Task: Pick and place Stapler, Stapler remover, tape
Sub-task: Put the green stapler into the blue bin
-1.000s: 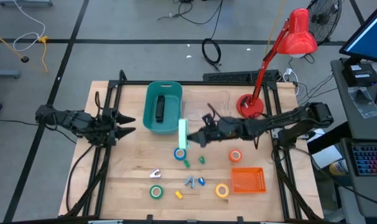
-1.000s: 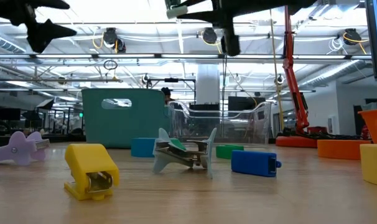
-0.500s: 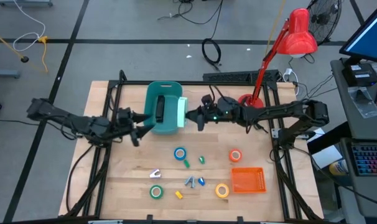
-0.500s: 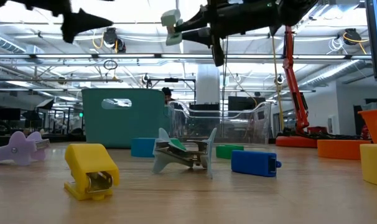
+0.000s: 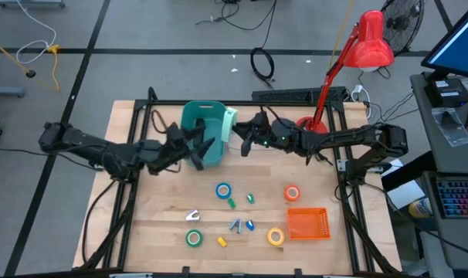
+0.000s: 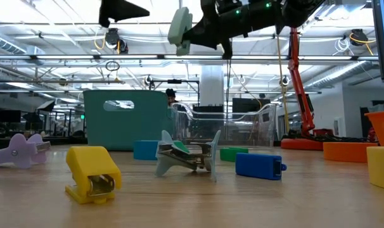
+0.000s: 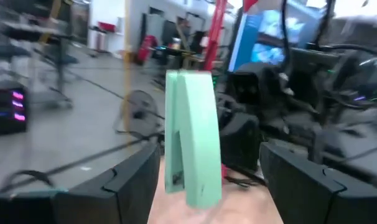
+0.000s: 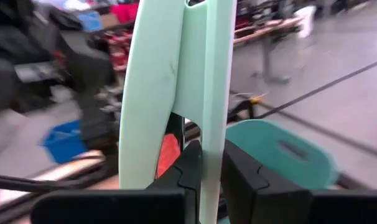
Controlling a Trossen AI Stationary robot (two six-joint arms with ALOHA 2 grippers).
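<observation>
Mint-green stapler (image 5: 230, 123) is now hanging at the right rim of the teal bin (image 5: 212, 153); 1.0 s ago I was carrying it lower over the table (image 5: 141, 208), near the blue tape roll (image 5: 223, 190). My right fingers (image 5: 244, 141) are clenching its edge, holding it roughly upright and well clear of the table. My left fingers (image 5: 189, 139) are spread apart, and they have travelled from the left side of the table to the bin, now facing the stapler. Judgement: this looks like a hand-over or a release into the bin, not yet done. The stapler is reading as a slim, smooth, pale shell with a narrow slot along its length. 1 dark stapler is already lying in the bin. 4 tape rolls and several removers are waiting on the table.
</observation>
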